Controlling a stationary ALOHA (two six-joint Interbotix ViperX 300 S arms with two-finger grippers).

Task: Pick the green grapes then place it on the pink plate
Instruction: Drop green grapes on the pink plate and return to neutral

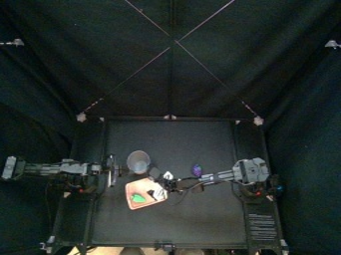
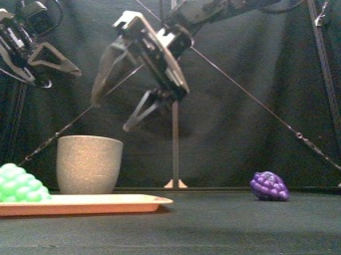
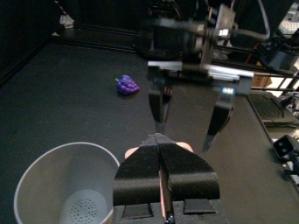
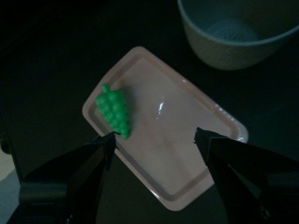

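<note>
**Green grapes [image 2: 16, 184] lie on the pink plate [image 2: 107, 202]**

Green grapes rest at the near left end of the flat pink plate, on the left side of the black table [image 1: 200, 134]. Just on the far side of the plate stands the tall grey cup [image 2: 90, 164]. A bunch of purple grapes [image 2: 269, 185] lies on the table, well off to the right. The right claw [image 4: 156, 134] hangs in the air above the plate. Its two jaws are wide apart with nothing between them, and it does not touch the grapes. The left claw [image 3: 165, 144] is up high over the left side. Its jaws are pressed together and hold nothing.
</note>
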